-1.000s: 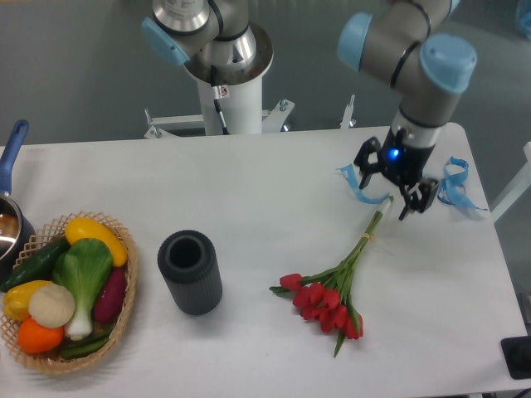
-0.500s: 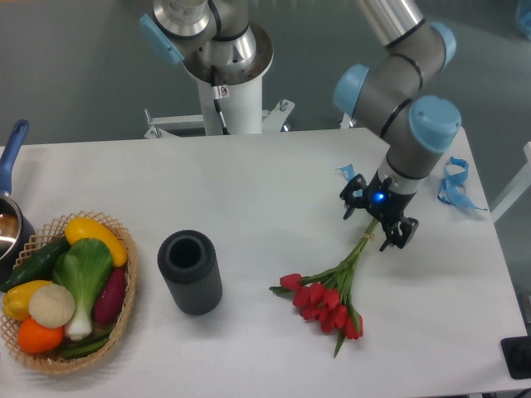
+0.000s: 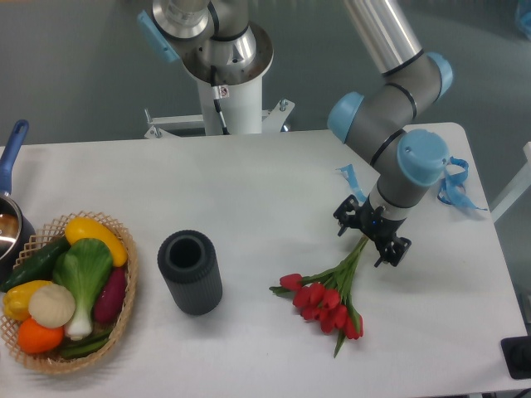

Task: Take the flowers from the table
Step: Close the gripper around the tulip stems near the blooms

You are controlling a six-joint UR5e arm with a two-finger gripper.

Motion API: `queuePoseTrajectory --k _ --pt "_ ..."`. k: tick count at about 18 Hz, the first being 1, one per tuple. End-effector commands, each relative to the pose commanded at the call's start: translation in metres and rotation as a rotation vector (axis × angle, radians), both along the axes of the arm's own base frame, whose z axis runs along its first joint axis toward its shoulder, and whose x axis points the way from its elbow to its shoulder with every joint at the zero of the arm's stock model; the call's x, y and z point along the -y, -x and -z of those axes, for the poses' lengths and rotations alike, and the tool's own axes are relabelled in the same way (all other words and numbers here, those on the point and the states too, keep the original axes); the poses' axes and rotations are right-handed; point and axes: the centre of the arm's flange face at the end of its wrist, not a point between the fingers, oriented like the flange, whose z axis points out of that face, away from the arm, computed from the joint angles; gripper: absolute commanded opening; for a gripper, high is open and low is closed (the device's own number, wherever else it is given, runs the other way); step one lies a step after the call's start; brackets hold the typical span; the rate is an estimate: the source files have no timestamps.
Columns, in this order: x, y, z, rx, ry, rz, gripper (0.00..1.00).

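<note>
The flowers [image 3: 325,300] lie flat on the white table [image 3: 274,191] at the front right: red tulip heads toward the front, thin green stems running up and to the right. My gripper [image 3: 370,240] is down over the upper part of the stems. Its two black fingers stand apart, one on each side of the stems, so it is open. The top end of the stems is hidden under the gripper.
A black ribbed cylinder [image 3: 190,272] stands upright left of the flowers. A wicker basket of vegetables [image 3: 66,292] sits at the front left, with a blue-handled pot [image 3: 10,207] behind it. Blue ribbon scraps [image 3: 455,184] lie at the right edge, and one [image 3: 347,177] just behind the gripper.
The gripper has moved forward and left and come down, from beside the stem tips to astride the stems. The flowers have not moved.
</note>
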Motion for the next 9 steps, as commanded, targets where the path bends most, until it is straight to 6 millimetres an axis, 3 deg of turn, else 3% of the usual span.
queuePoseTrajectory --k 5,9 --pt "0.0019 -0.005 0.0068 -0.002 0.006 -0.003 0.97" --pt "0.001 -0.0049 0.0063 -0.012 0.003 -0.001 0.65"
